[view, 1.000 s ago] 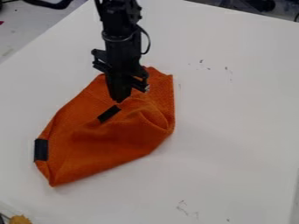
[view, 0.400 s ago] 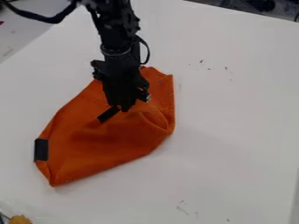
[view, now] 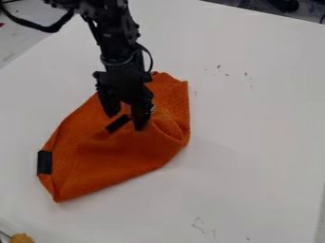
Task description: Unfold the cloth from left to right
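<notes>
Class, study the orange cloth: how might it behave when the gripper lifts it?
The orange cloth looks floppy, given its soft creases, so it would probably sag. Its thin, folded layers suggest little weight, and might separate if only one is pinched.

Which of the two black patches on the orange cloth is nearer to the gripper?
The slanted patch, beside the gripper; the other patch is at the left edge of the cloth.

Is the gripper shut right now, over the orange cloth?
No, the gripper has its two fingers spread apart over the orange cloth, close to the short black strip.
</notes>
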